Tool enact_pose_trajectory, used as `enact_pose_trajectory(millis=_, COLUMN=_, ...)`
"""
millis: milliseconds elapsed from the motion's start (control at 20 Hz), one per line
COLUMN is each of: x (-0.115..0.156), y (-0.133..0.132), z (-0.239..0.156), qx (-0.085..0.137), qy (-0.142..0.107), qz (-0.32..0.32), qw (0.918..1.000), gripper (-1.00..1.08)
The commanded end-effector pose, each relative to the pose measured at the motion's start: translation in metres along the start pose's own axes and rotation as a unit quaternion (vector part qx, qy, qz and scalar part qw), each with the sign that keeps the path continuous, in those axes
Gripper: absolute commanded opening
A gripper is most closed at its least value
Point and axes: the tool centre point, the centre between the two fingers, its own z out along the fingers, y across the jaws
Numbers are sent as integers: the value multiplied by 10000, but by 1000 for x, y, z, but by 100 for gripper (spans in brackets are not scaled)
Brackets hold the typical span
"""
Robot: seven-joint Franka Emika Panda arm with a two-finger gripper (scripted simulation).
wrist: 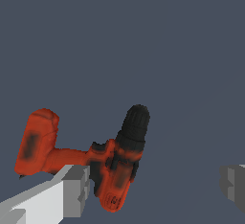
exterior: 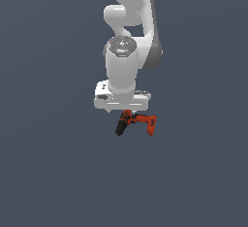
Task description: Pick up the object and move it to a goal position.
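Note:
The object, a small red-orange toy drill point(exterior: 137, 121), sits directly under my white gripper point(exterior: 123, 110) in the exterior view. Its black chuck points to that view's lower left and its flared handle base to the right. In the wrist view the drill point(wrist: 115, 165) shows its black chuck point(wrist: 135, 125) and its handle base point(wrist: 36, 141). My gripper point(wrist: 153, 187) is open with its jaws wide apart. One finger point(wrist: 72, 189) is still above the drill. The other finger point(wrist: 234, 184) is far from it with bare floor between.
The plain dark grey-blue floor point(exterior: 48, 172) stretches all round, with no other objects, edges or goal marker in view. The white arm point(exterior: 131, 37) rises above the gripper in the exterior view.

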Motion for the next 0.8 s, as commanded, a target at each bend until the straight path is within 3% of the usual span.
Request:
enact_pose_trajectory(millis=0, x=0, y=0, z=0, qx=0, qy=0, qz=0, qw=10000, gripper=68)
enact_pose_trajectory(millis=750, x=-3, y=5, z=19, qx=-45, qy=-80, qz=73, qw=9999, gripper=68)
